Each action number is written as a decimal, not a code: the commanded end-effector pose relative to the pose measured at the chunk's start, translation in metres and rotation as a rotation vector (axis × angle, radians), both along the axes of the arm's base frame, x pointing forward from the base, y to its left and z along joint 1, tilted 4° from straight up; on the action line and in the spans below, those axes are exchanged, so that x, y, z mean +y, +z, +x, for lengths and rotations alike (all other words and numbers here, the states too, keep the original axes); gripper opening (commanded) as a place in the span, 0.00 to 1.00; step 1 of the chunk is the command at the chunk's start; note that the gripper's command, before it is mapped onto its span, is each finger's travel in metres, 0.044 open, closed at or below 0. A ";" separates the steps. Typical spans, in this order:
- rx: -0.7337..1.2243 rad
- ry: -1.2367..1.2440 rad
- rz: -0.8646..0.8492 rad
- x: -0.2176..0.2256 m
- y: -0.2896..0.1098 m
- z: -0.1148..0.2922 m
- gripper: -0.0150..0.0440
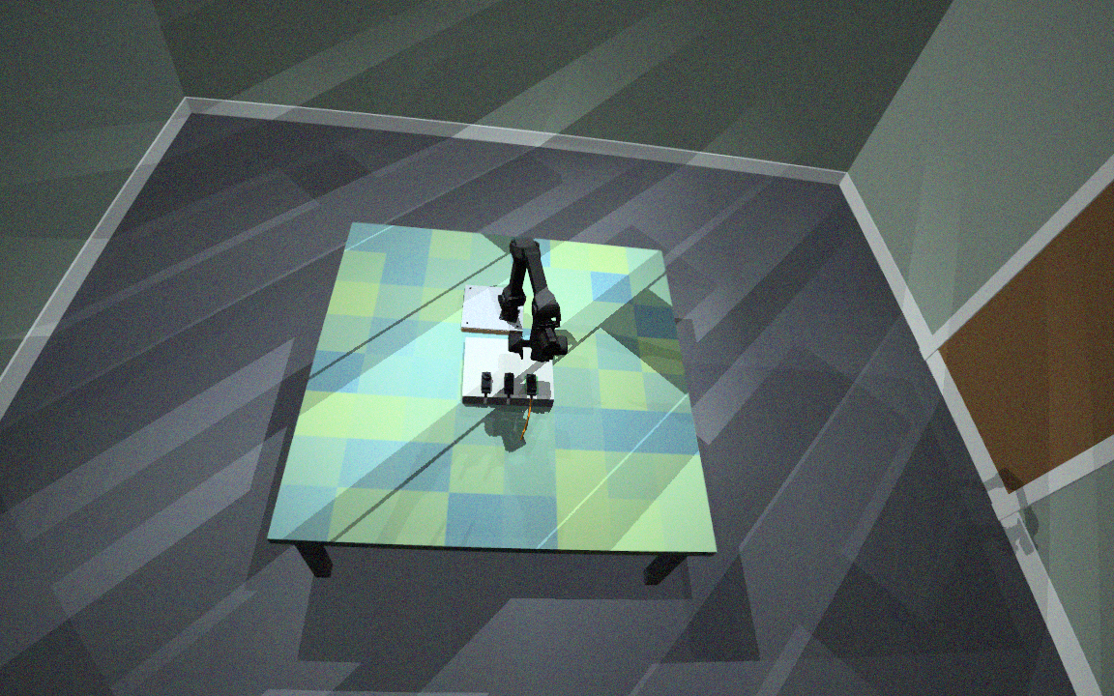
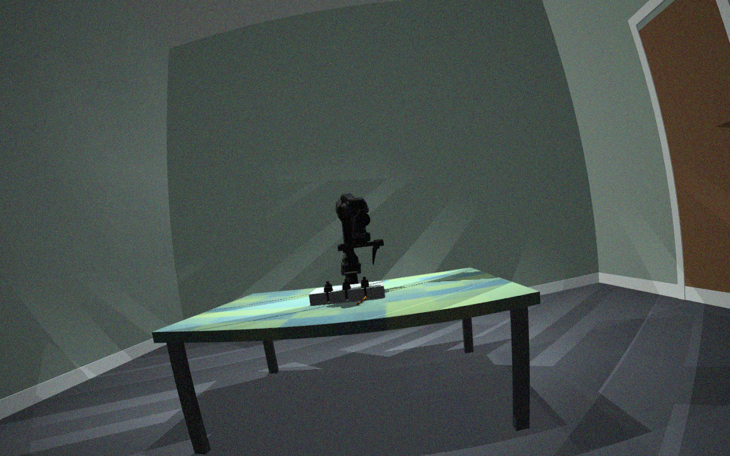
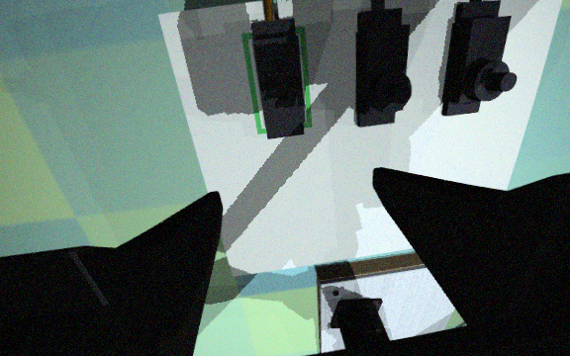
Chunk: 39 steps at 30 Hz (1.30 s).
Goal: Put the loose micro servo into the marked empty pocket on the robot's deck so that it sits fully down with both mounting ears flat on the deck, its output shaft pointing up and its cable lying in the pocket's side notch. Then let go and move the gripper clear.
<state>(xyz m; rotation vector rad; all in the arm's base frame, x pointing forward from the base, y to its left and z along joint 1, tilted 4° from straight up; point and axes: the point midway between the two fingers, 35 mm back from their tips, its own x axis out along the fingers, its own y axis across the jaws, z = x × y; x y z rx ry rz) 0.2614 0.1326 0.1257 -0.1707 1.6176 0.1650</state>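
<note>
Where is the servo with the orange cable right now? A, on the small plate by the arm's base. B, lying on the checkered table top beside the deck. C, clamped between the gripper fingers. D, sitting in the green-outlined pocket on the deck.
D: in the wrist view the servo stands inside the green-outlined pocket, while the gripper is open and raised away from it.

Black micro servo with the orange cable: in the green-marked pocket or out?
In. The black micro servo stands inside the green outline on the white deck; the open gripper hangs clear.
</note>
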 end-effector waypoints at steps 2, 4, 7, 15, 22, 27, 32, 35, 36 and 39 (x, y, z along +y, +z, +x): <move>0.004 -0.003 0.001 -0.012 0.026 -0.045 1.00; 0.004 -0.003 0.001 -0.012 0.026 -0.045 1.00; 0.004 -0.003 0.001 -0.012 0.026 -0.045 1.00; -0.010 0.001 0.004 -0.012 0.064 -0.041 1.00; -0.012 0.002 0.005 -0.012 0.072 -0.041 1.00; -0.012 0.002 0.005 -0.012 0.072 -0.041 1.00; -0.012 0.002 0.005 -0.012 0.072 -0.041 1.00; -0.012 0.002 0.005 -0.012 0.072 -0.041 1.00; -0.012 0.002 0.005 -0.012 0.072 -0.041 1.00; -0.012 0.002 0.005 -0.012 0.072 -0.041 1.00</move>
